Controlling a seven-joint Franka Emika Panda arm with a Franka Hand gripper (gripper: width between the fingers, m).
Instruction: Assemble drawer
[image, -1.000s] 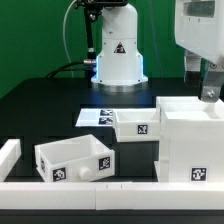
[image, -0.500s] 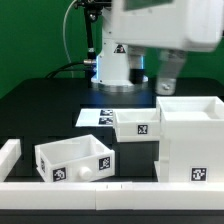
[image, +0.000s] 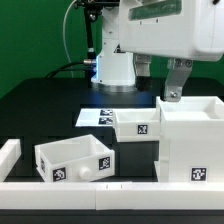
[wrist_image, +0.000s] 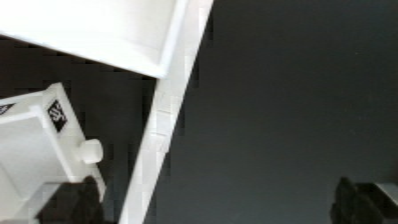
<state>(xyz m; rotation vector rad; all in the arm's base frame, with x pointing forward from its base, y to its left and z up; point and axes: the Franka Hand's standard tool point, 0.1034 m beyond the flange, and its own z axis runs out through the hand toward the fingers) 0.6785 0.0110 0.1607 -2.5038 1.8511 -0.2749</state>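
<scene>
The drawer lies in three white tagged parts. The large boxy housing stands at the exterior view's right. One open-top tray sits against its left side. The second tray, with a round knob, stands apart at the front left. My gripper hangs above the housing's back left corner, open and empty. In the wrist view the gripper shows two dark fingertips far apart over dark table. A tagged tray with a knob lies beside them.
The marker board lies flat behind the middle tray. Low white rails edge the table's front and left. The robot base stands at the back. A thin white strip and a broad white surface cross the wrist view.
The gripper swung from the exterior view's far right toward the left, then shifted slightly right and down. The drawer parts have not moved.
</scene>
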